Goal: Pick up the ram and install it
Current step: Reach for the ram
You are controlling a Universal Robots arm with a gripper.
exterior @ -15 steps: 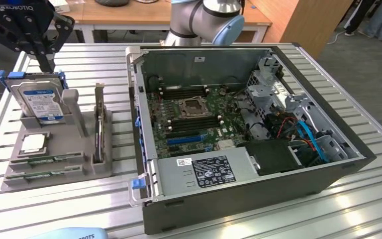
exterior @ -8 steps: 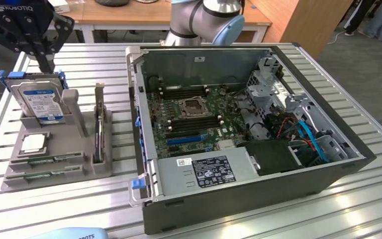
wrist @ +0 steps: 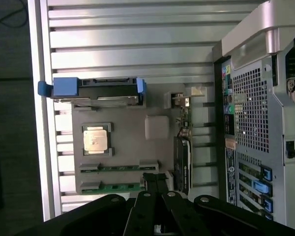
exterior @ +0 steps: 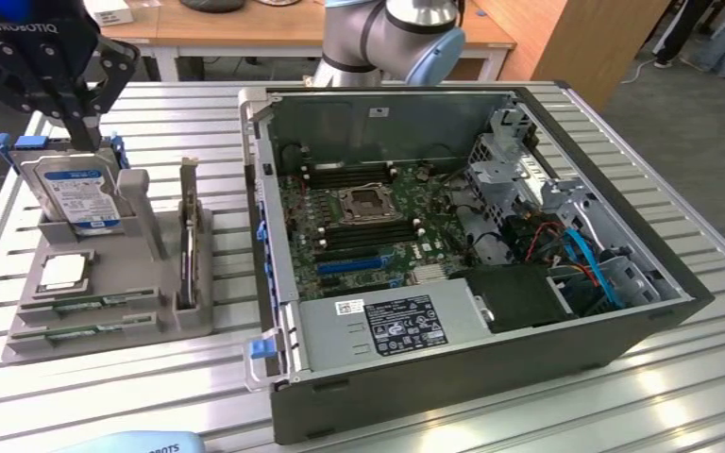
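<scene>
Currently my tool (wrist: 155, 178) hangs shut and empty over the tray (wrist: 128, 142); a clean pick wants it opened and squared across a ram (wrist: 119, 187), gripping the thin edges.

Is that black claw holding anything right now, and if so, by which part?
Nothing. The gripper is shut on empty air, and the two ram sticks lie in their grey holder.
</scene>
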